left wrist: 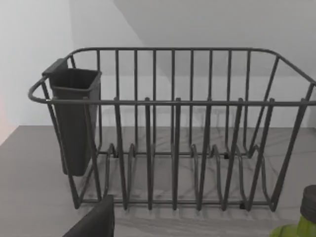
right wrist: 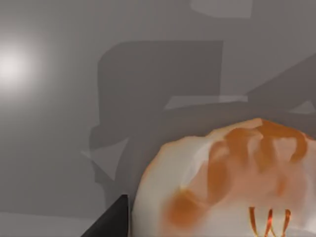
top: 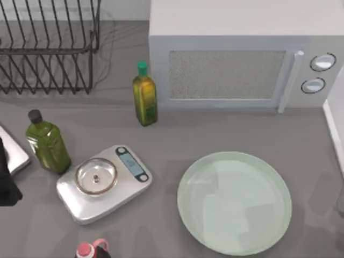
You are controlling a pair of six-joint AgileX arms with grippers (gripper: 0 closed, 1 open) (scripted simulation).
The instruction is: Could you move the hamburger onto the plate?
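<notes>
From above, the plate [top: 234, 202] lay bare on the grey table [top: 177, 140], at the right half, in front of the microwave [top: 242, 54]. A steel scale [top: 104, 183] sat left of it, with a green bottle [top: 48, 145] farther left, an oil bottle [top: 144, 94] behind, a pink-capped bottle [top: 88, 250] at the near edge, and a wire dish rack [top: 48, 45] at the back left. The left arm [top: 6, 177] sat dark at the left edge; jaw state could not be told.

The left wrist view faced that rack, with its dark cutlery cup [left wrist: 74, 121].

The right wrist view showed the hamburger [right wrist: 227, 182] close up, beside a dark finger [right wrist: 111, 219] of the right gripper; whether the jaws grasped it could not be told.
</notes>
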